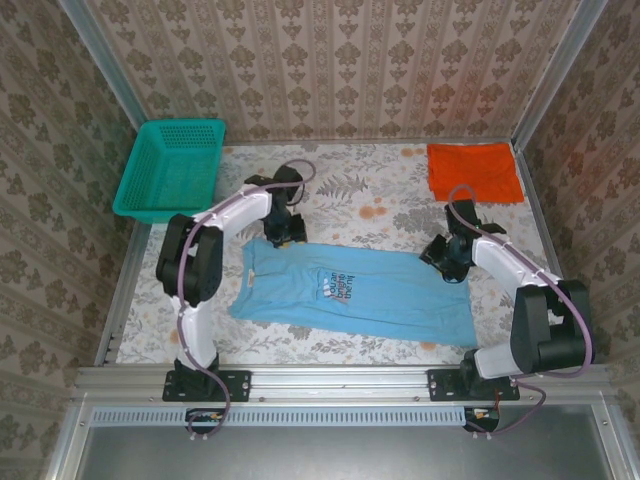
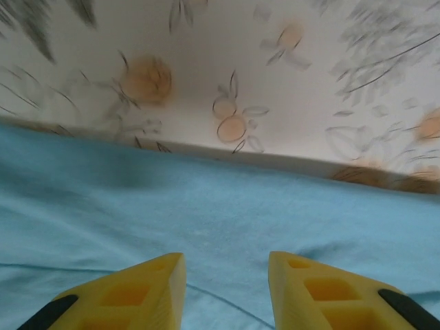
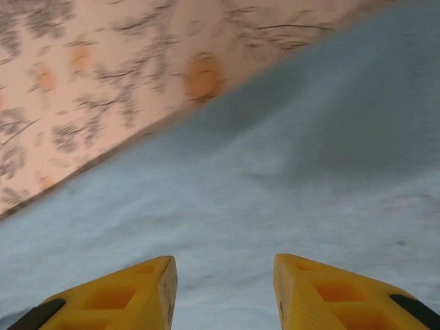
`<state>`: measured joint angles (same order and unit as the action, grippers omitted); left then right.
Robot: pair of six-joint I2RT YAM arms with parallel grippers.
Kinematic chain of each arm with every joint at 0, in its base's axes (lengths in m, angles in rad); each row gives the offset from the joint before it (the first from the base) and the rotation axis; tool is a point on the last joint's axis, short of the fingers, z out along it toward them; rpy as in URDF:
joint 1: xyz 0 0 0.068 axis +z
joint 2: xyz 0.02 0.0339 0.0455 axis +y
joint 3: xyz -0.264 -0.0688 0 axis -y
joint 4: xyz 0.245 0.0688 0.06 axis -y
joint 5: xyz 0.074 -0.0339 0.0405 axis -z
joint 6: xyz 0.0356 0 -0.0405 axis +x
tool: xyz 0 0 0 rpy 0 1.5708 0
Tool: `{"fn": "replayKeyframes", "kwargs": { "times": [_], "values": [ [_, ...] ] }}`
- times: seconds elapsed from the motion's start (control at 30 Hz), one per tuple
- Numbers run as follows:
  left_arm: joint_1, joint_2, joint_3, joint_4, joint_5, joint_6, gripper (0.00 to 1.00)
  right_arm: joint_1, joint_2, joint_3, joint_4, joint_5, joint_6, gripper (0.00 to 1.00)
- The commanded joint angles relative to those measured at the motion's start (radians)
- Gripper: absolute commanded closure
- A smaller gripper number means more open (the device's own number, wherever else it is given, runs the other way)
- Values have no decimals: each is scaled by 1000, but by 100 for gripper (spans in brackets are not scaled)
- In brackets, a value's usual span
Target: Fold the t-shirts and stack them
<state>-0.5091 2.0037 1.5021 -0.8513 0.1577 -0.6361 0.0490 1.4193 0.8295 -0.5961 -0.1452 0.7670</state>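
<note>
Light blue t-shirt [image 1: 350, 292] folded into a long strip mid-bench [image 1: 370, 195] toward near edge, orange-red t-shirt [image 1: 474, 171] at far right corner, left gripper [image 2: 227, 265] fingers apart over blue shirt's far edge, right gripper [image 3: 225, 268] likewise apart, nothing clamped.

- Printed t-shirt [image 1: 350, 295]: folded into a long strip on the table [image 1: 380, 190].
- Plain t-shirt [image 1: 474, 171]: behind it to the right, well apart.
- Basket [image 1: 185, 124]: behind it to the left.
- Left gripper [image 1: 283, 235] at its far left corner, right gripper [image 1: 445, 258] at its far right corner.
</note>
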Motion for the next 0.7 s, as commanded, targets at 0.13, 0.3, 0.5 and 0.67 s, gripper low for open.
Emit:
{"fn": "replayKeyframes", "kwargs": {
  "times": [0.13,0.3,0.5,0.67],
  "values": [
    [-5,191,99,-25,-41,-64,63,-72,47,-57,-46,-44,9,58],
    [-14,364,308,-93,-88,-20,63,-72,-4,-107,-30,-82,48,58],
    [-14,585,724,-140,-83,65,60,-67,-233,-157,-78,-71,43,48],
    [-27,724,1021,-8,16,83,56,-55,-396,-173,-124,-113,-29,47]
  ]
}}
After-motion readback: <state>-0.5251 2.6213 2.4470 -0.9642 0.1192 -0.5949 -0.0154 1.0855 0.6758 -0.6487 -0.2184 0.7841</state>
